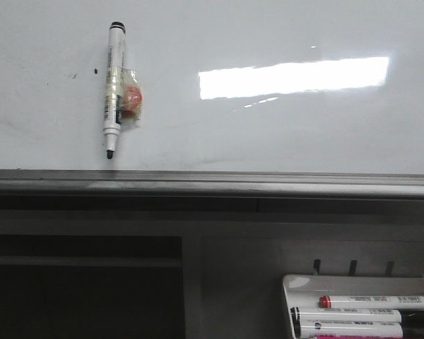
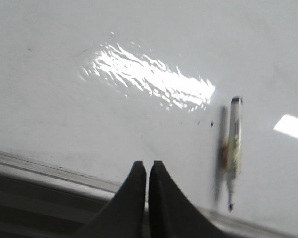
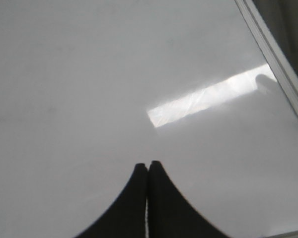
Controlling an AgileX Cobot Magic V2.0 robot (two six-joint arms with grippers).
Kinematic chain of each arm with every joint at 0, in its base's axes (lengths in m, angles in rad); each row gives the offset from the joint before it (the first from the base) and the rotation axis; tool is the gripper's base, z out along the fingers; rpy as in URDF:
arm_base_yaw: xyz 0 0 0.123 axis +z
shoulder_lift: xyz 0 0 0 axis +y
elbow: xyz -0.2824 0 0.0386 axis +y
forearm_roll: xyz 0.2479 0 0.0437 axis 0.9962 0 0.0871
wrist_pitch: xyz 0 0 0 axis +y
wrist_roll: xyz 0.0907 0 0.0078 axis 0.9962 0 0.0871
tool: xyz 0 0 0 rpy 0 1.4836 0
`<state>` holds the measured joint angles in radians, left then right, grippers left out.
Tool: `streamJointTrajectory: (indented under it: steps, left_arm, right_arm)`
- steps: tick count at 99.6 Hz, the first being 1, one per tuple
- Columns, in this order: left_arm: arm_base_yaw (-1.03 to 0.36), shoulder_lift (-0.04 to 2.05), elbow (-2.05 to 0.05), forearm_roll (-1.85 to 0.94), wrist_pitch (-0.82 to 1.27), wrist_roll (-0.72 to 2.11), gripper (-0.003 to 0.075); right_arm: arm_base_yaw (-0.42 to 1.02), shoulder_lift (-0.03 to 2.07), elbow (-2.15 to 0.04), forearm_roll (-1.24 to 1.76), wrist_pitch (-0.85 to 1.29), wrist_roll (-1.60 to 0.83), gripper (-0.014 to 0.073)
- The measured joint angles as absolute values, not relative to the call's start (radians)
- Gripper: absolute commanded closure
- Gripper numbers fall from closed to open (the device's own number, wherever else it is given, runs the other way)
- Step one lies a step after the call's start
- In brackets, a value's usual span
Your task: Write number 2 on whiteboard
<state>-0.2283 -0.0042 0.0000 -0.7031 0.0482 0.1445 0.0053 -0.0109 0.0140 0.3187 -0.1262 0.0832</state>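
Observation:
The whiteboard (image 1: 283,134) fills the upper front view, glossy white with a grey metal edge (image 1: 212,183). No drawn number 2 shows on it. A black-and-white marker (image 1: 114,88) lies on the board at the left, tip toward the edge, with a taped red-orange lump on its side. It also shows in the left wrist view (image 2: 233,151). My left gripper (image 2: 145,163) is shut and empty over the board's edge, apart from the marker. My right gripper (image 3: 148,163) is shut and empty over bare board (image 3: 89,89). Neither gripper shows in the front view.
A small white marker tray (image 1: 297,286) with several markers hangs below the board at the lower right. Small black specks (image 1: 95,70) sit left of the marker. A bright light reflection (image 1: 293,76) lies on the board. The board's grey frame (image 3: 273,54) runs along one side in the right wrist view.

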Motion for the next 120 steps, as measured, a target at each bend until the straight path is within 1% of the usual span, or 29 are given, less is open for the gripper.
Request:
streamJointTrajectory:
  steps: [9, 16, 21, 26, 32, 34, 39, 42, 43, 44, 45, 51, 56, 62, 72, 77, 90, 120]
  left_arm:
    - [-0.228, -0.004, 0.000, -0.893, 0.009, 0.145, 0.0741]
    - [-0.228, -0.004, -0.009, -0.924, 0.013, 0.145, 0.0741]
    - [-0.228, -0.004, -0.041, -0.885, 0.058, 0.156, 0.0741]
    - [-0.228, -0.002, -0.099, -0.801, 0.131, 0.166, 0.0739]
    - [-0.228, 0.025, -0.189, -0.662, 0.236, 0.174, 0.0719]
    - [-0.228, 0.045, -0.225, -0.630, 0.259, 0.176, 0.0696]
    - [-0.228, 0.105, -0.309, -0.515, 0.358, 0.183, 0.0604]
    - [-0.228, 0.157, -0.355, -0.472, 0.405, 0.193, 0.0516]
    - [-0.228, 0.168, -0.377, -0.463, 0.416, 0.199, 0.0497]
    - [-0.228, 0.190, -0.387, -0.448, 0.437, 0.203, 0.0459]
    - [-0.228, 0.201, -0.407, -0.441, 0.448, 0.207, 0.0440]
    - [-0.228, 0.307, -0.479, -0.408, 0.518, 0.247, 0.0298]
    - [-0.228, 0.389, -0.526, -0.410, 0.547, 0.265, 0.0241]
    - [-0.228, 0.483, -0.569, -0.444, 0.562, 0.288, 0.0242]
    - [-0.232, 0.649, -0.603, -0.580, 0.567, 0.420, 0.0302]
    - [-0.247, 0.720, -0.609, -0.654, 0.569, 0.510, 0.0316]
    - [-0.310, 0.876, -0.627, -0.775, 0.525, 0.631, 0.0315]
    - [-0.500, 1.151, -0.731, -0.818, 0.372, 0.659, 0.0316]
  right_arm:
    - [0.005, -0.011, 0.014, 0.412, -0.103, 0.090, 0.0666]
    - [0.005, -0.011, 0.001, 0.448, -0.038, 0.092, 0.0664]
    - [0.005, -0.011, -0.041, 0.452, 0.039, 0.092, 0.0658]
    - [0.005, -0.011, -0.098, 0.449, 0.128, 0.081, 0.0631]
    - [0.005, -0.004, -0.170, 0.443, 0.227, 0.042, 0.0547]
    - [0.005, 0.002, -0.196, 0.443, 0.263, 0.021, 0.0508]
    - [0.005, 0.033, -0.252, 0.439, 0.339, -0.027, 0.0400]
    - [0.005, 0.053, -0.286, 0.439, 0.384, -0.051, 0.0336]
    - [0.005, 0.059, -0.293, 0.438, 0.392, -0.062, 0.0305]
    - [0.005, 0.070, -0.299, 0.437, 0.406, -0.066, 0.0291]
    - [0.005, 0.075, -0.311, 0.437, 0.412, -0.074, 0.0263]
    - [0.005, 0.128, -0.349, 0.435, 0.456, -0.097, 0.0178]
    - [0.005, 0.167, -0.376, 0.433, 0.469, -0.105, 0.0146]
    - [0.005, 0.205, -0.389, 0.431, 0.468, -0.111, 0.0144]
    - [0.007, 0.236, -0.394, 0.429, 0.452, -0.116, 0.0144]
    - [0.007, 0.240, -0.396, 0.428, 0.448, -0.115, 0.0144]
    - [0.016, 0.242, -0.396, 0.428, 0.448, -0.115, 0.0144]
    - [0.031, 0.242, -0.396, 0.427, 0.448, -0.118, 0.0144]
